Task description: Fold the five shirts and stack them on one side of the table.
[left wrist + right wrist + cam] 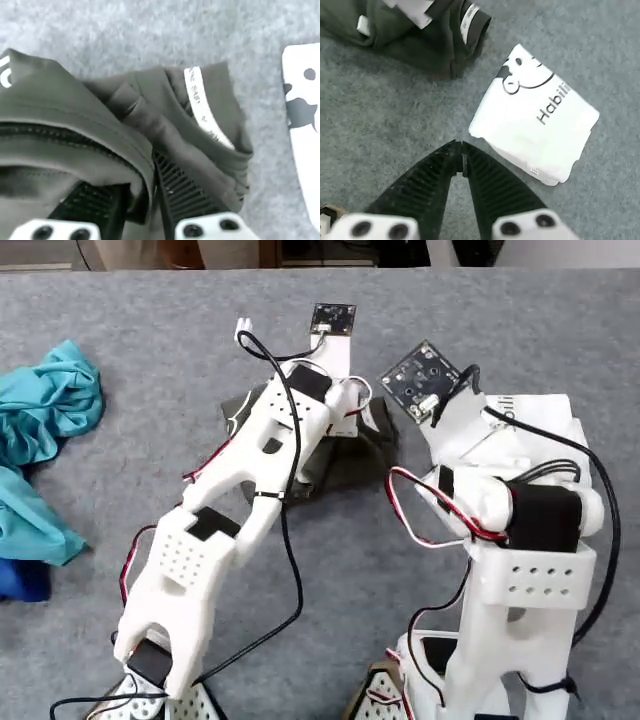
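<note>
Clamped onto a fold of the dark shirt (150, 110), the left claw (147, 182) is seen with fabric pinched between its black fingers (182, 195). That shirt is laid crumpled near the middle of the grey table (150, 340), with its collar label turned up. The right claw (461, 150) is held closed on nothing, tips pressed together, above bare table just beside the white shirt (535, 120). The white shirt is folded into a neat block with its printed front up, and is placed near the dark one but apart from it, on the right arm's side. A teal shirt (50, 410) is heaped loosely at the table's left edge, and a blue cloth (20, 580) is tucked beside it.
</note>
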`<state>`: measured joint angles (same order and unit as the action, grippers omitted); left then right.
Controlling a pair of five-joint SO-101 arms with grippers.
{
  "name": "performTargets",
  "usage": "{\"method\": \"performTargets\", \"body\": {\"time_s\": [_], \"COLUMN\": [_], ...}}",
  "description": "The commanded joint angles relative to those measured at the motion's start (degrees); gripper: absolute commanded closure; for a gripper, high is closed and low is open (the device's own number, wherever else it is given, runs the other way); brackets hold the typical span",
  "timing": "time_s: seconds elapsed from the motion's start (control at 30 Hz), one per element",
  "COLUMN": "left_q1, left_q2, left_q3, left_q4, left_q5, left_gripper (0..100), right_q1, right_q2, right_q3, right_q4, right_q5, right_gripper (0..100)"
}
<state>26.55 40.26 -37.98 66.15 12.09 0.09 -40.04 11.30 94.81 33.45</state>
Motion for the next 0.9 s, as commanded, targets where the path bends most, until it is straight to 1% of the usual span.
{"method": "performTargets", "body": {"time_s": [0.0,0.1,0.23,0.37,0.4,0.47,0.57,0.6,0.67,0.77,0.8,0.87], "left_q1": [0.70,1.76,3.34,3.96,3.78,2.81,-0.97,-2.55,-5.19,-9.76,-11.34,-14.95], "left_q2": [-0.22,-0.04,-0.13,-0.40,-0.13,0.04,-0.40,-0.48,-1.01,-3.21,-3.74,-4.44], "left_q3": [-5.63,-5.71,-6.42,-7.47,-8.00,-8.53,-8.88,-9.05,-10.99,-18.37,-21.19,-26.37], "left_q4": [-0.35,-0.26,2.11,4.31,4.40,4.48,4.57,4.57,5.36,13.63,16.62,22.15], "left_q5": [1.58,1.76,1.76,1.93,2.90,7.30,13.19,14.51,14.95,12.84,11.96,10.73], "left_gripper": [98,98,97,89,87,81,72,71,71,73,76,84], "right_q1": [0.84,0.84,0.84,0.84,0.84,0.84,0.84,0.84,0.66,0.40,0.40,0.40], "right_q2": [-1.01,-1.01,-1.01,-1.01,-1.10,-1.10,-1.10,-1.01,-0.66,0.57,1.80,5.76], "right_q3": [0.13,-0.04,-0.04,-0.04,-0.04,-0.04,-0.13,-0.13,-0.13,0.13,-0.04,-0.22], "right_q4": [-0.79,-0.79,-0.88,-0.88,-0.79,-0.35,-0.35,-0.35,-0.44,-0.44,-0.44,-0.35], "right_q5": [0.62,0.62,0.62,0.62,0.62,0.62,0.62,0.62,0.62,0.18,0.18,-1.14], "right_gripper": [99.5,99.5,99.4,99.4,99.4,99.4,99.4,99.4,99.4,99.5,99.5,99.5]}}
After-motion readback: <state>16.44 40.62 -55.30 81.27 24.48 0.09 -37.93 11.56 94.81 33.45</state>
